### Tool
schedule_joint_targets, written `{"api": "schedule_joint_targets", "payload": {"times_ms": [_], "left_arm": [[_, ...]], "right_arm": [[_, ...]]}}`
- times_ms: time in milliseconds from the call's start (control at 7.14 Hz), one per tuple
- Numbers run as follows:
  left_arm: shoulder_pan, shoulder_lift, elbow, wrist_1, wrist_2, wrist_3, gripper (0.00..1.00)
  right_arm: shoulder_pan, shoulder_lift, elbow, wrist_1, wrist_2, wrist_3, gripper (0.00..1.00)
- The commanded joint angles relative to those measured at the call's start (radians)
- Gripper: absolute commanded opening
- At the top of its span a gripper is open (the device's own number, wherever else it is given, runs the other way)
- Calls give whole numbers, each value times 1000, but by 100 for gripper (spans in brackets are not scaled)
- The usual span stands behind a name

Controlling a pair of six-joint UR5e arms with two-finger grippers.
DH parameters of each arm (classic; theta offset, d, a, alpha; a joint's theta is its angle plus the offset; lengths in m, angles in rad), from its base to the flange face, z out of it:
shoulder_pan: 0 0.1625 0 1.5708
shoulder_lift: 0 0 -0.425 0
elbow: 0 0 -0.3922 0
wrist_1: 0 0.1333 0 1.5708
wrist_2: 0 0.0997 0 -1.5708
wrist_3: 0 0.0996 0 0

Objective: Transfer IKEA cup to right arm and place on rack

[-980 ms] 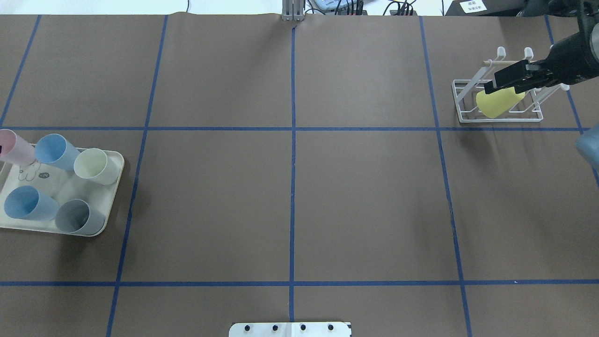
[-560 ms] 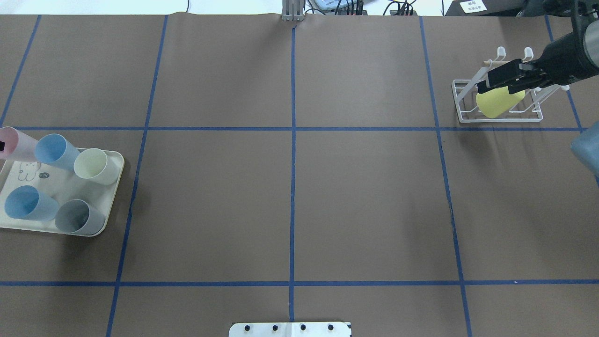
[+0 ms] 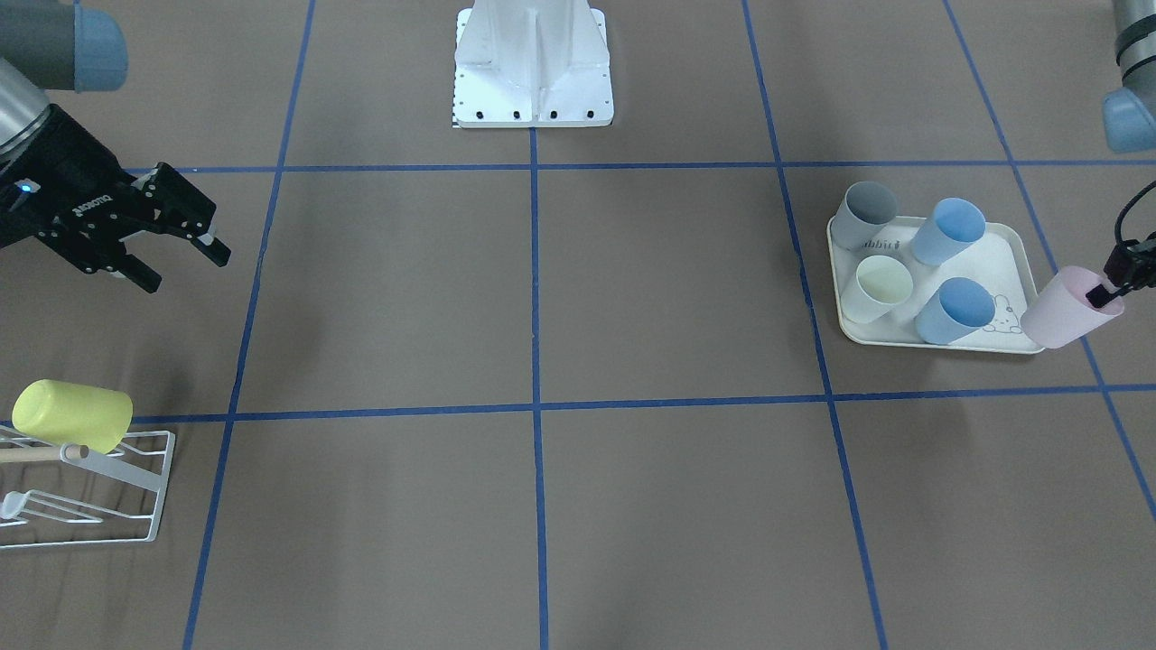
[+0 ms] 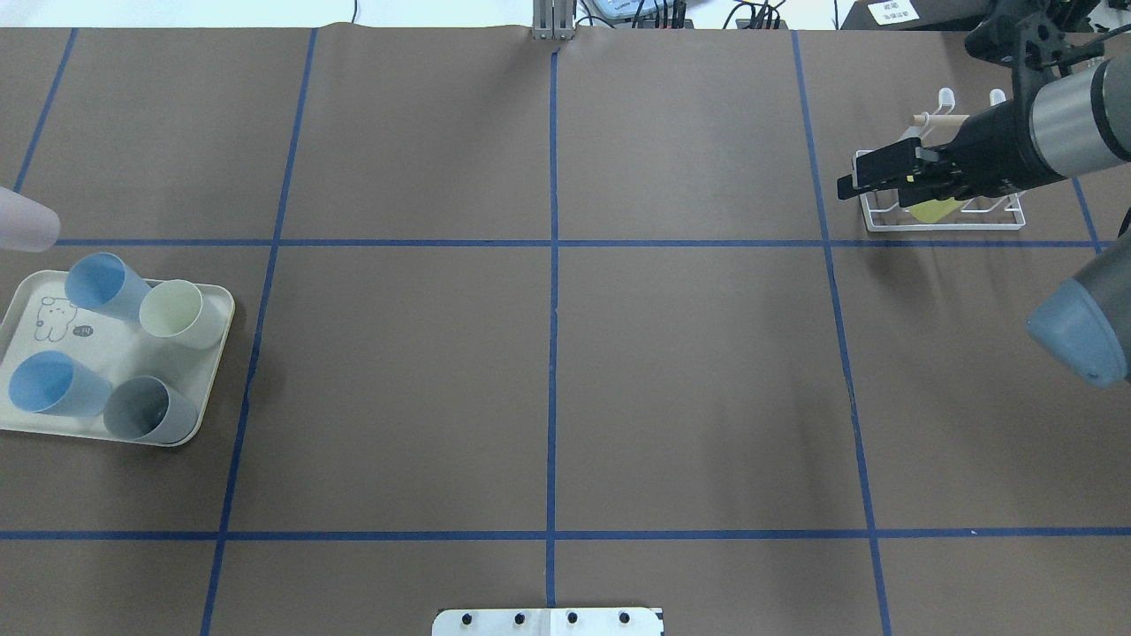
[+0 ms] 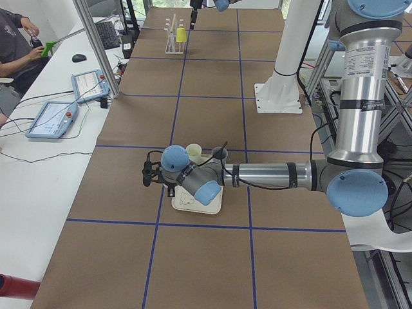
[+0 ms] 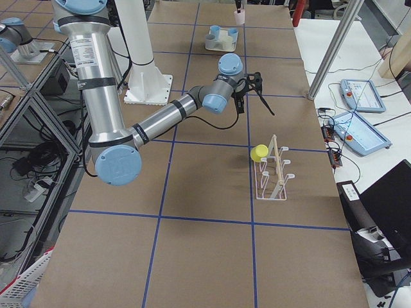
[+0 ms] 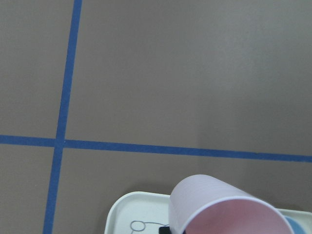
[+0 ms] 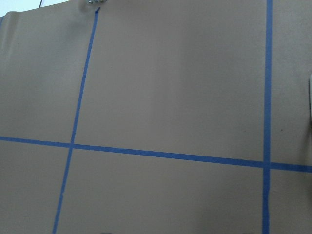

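A pink IKEA cup hangs tilted just beyond the tray's outer end, and my left gripper is shut on its rim. The left wrist view shows the cup's open mouth low in frame. At the overhead view's left edge only the cup's base shows. My right gripper is open and empty, hovering between the robot's base and the rack. From overhead, the right gripper sits over the rack's left end. A yellow cup rests on the rack's prongs.
A cream rabbit-print tray on the robot's left holds two blue cups, a grey cup and a pale cream cup. Blue tape lines grid the brown table. The robot's white base plate stands at the table's middle edge.
The pink cup has risen off the tray and moved outward and farther from the robot. My right gripper has drawn back leftward off the rack, with the yellow cup staying on the prongs.
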State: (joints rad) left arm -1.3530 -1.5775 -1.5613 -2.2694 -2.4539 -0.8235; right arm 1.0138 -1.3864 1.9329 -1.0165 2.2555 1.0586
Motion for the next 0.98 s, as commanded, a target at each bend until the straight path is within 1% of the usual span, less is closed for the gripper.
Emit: {"api": "schedule_joint_targets", "payload": {"times_ms": [0,140,280,420,700,840], "left_arm": [[5,-10,-138,8,-70,-261,0],[44,-34,-214,-1,-83,-419,0],[142,-77,-268,-21,-80,-580,0],[202,-141,-278,-76,-76,-743,0],[344,-330,-275,-201,-51,-1150,0],[427,-408,-281,-237,29,-1280,0]], "right_arm": [[-50,-2,0,181,-1,197,98],[-69,-2,0,272,-1,292,98],[-77,-5,-3,385,-1,399,98],[-86,-13,-11,486,-2,490,98],[-101,-10,-32,651,-11,689,99],[-106,-3,-51,733,-14,749,99]]}}
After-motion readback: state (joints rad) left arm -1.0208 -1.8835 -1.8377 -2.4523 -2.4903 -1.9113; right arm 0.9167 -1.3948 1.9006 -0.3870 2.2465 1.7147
